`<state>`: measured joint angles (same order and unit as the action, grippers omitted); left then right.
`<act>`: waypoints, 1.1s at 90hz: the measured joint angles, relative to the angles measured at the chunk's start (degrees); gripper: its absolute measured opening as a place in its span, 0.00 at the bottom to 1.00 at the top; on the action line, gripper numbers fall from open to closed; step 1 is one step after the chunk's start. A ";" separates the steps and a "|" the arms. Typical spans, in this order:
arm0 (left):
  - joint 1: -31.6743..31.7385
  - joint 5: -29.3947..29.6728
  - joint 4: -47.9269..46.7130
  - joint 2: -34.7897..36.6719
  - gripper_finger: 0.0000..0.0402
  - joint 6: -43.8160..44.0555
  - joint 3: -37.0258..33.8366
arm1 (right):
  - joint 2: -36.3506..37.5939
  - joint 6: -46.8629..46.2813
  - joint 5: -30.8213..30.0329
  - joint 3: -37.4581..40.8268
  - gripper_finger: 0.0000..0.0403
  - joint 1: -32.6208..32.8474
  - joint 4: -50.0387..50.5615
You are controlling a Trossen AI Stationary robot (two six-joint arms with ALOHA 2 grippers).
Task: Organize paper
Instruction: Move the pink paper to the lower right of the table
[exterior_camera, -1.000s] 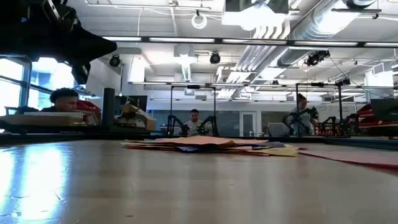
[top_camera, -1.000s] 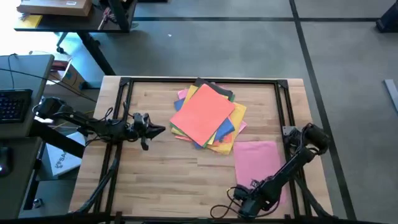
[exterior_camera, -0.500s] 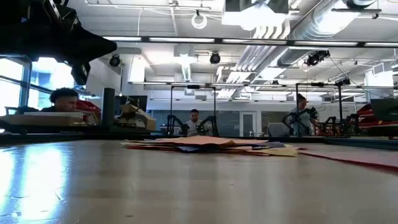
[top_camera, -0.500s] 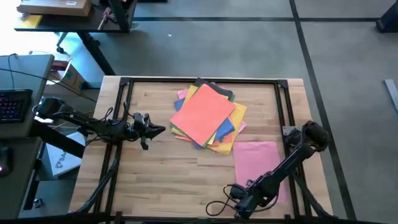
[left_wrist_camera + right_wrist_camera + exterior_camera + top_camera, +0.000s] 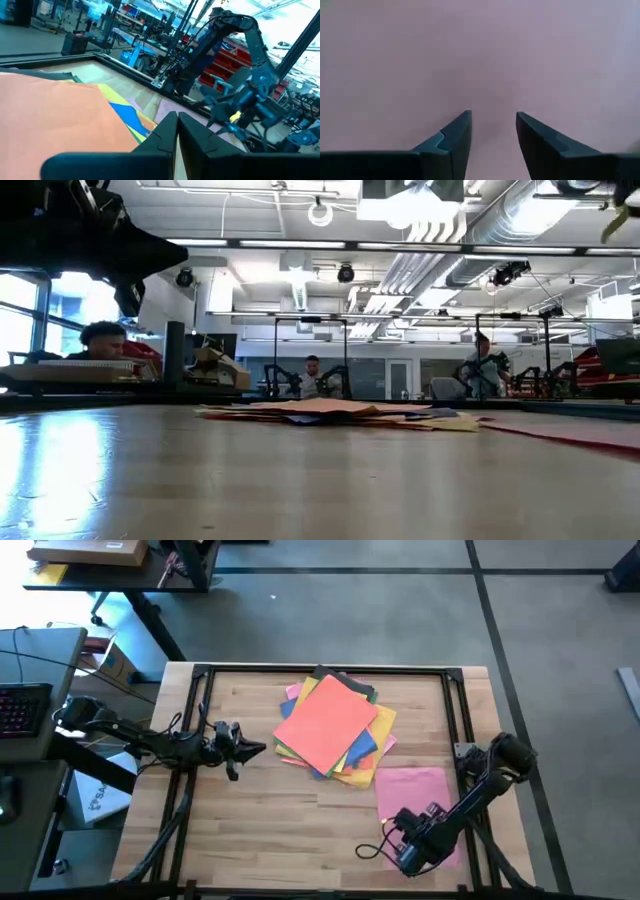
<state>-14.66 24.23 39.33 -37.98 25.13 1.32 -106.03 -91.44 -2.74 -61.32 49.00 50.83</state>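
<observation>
The right gripper (image 5: 492,132) hangs over the single pink sheet (image 5: 412,790) at the near right of the wooden table (image 5: 250,820), its fingers (image 5: 455,137) parted with a clear gap between them; in its wrist view pink paper fills everything ahead of the fingertips. Whether the tips touch the sheet cannot be told.

The left gripper (image 5: 177,122) waits above the table's left side with its two fingers pressed together, gripping nothing. Just ahead of its tips lies the loose pile of coloured paper (image 5: 330,730): an orange sheet (image 5: 55,120) on top, with blue (image 5: 127,112), yellow and pink edges fanning out from under it, and a dark grey corner at the far side. The pink sheet lies beyond the pile from this gripper, just beside the pile's near right corner.

No tray, bin or other container stands on the table, and the sheets carry no readable writing.

People sit at benches in the room behind the table.
</observation>
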 joint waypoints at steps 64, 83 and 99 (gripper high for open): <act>0.00 0.35 -0.28 -0.01 0.00 -0.24 0.00 | -0.43 -4.97 1.20 -1.66 0.32 5.04 -0.70; 0.00 0.37 -0.39 -0.02 0.00 -0.24 0.00 | -0.43 -1.22 1.18 -1.66 0.32 5.04 -0.76; -0.01 0.38 -0.39 -0.01 0.00 -0.24 0.00 | -0.45 -2.53 1.19 -1.66 0.32 5.04 -0.76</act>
<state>-14.67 24.61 38.94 -37.99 24.88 1.32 -106.48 -93.97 -1.55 -62.98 54.04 50.06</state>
